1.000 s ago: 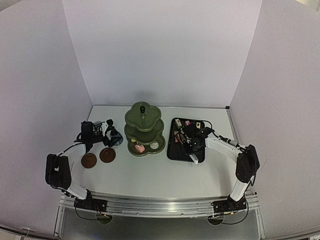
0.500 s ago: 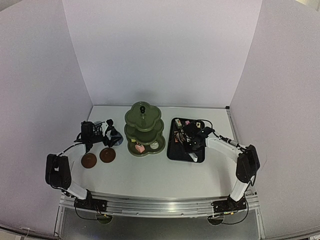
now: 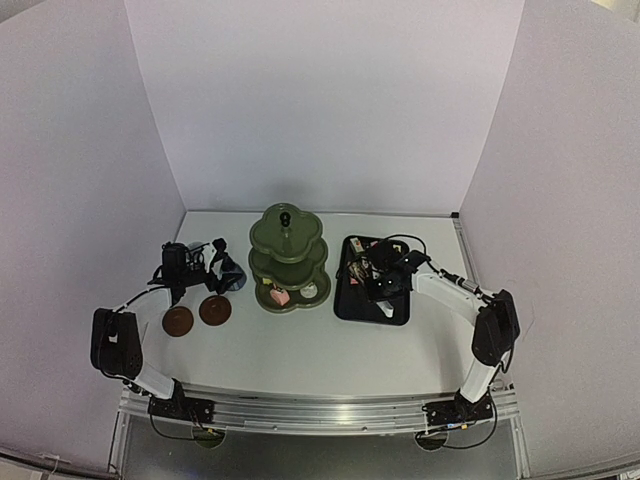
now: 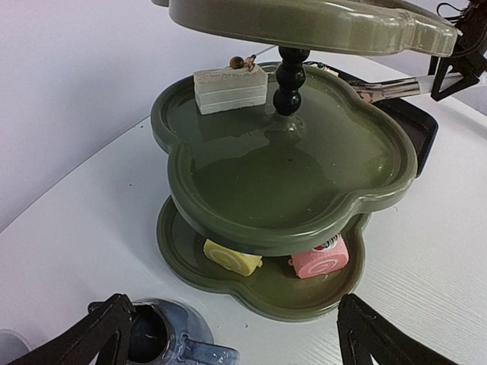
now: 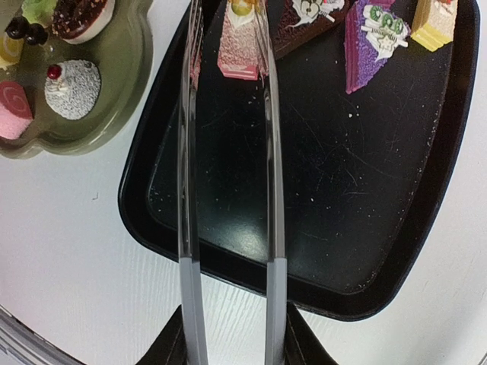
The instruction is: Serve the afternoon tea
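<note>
The olive-green three-tier stand point(image 3: 288, 258) is mid-table. Its middle tier point(image 4: 304, 163) carries a white cake slice point(image 4: 230, 87). A yellow roll point(image 4: 232, 257) and a pink roll point(image 4: 319, 258) lie on the bottom tier. My left gripper point(image 4: 236, 342) is open beside the stand, with the blue jug point(image 4: 163, 342) standing by its left finger point(image 4: 99, 334). My right gripper point(image 5: 232, 334) is shut on the metal tongs point(image 5: 272, 190). The tongs' arms straddle a pink cake slice point(image 5: 240, 46) on the black tray point(image 5: 426, 190); I cannot tell if they touch it.
Two brown coasters point(image 3: 178, 321) point(image 3: 214, 310) lie left of the stand. Chocolate point(image 5: 312, 19), purple point(image 5: 373, 38) and yellow point(image 5: 434, 23) slices sit at the tray's far end. A white cupcake point(image 5: 72, 87) is on the stand's bottom tier point(image 5: 114, 99). White walls enclose the table.
My right gripper has carried the tongs toward the tray's far left end, over the cakes. The left arm has not moved.
</note>
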Controlling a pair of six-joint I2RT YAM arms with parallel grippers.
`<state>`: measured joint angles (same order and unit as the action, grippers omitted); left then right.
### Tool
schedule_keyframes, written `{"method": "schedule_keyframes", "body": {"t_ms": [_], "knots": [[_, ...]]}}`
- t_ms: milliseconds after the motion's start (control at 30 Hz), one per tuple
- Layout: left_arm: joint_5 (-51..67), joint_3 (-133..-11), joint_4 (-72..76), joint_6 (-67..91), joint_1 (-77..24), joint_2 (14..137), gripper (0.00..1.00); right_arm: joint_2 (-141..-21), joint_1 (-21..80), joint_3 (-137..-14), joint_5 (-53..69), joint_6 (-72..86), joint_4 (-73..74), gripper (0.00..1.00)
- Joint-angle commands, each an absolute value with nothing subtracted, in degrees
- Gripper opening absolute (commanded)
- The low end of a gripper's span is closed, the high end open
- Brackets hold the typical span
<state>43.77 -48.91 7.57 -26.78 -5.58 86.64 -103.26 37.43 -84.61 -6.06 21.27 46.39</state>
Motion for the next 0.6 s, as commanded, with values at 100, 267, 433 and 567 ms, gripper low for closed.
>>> {"method": "schedule_keyframes", "body": {"t_ms": [100, 267, 433, 567], "knots": [[43.43, -48.25, 7.92, -27.33, -5.89, 84.39, 0.94, -104.21, 37.88, -87.03, -7.76, 21.89, 45.18, 0.34], [43.33, -48.19, 7.66, -27.51, -5.88, 84.45, 0.94, -104.92, 37.94, -86.27, -8.10, 23.00, 45.27, 0.34], [43.32, -48.08, 7.57, -27.69, -5.88, 84.54, 0.94, -105.06, 38.06, -86.10, -8.05, 22.78, 45.37, 0.35], [43.24, -48.07, 7.61, -27.87, -5.89, 84.56, 0.94, -106.10, 38.06, -86.08, -7.52, 22.75, 45.44, 0.35]]}}
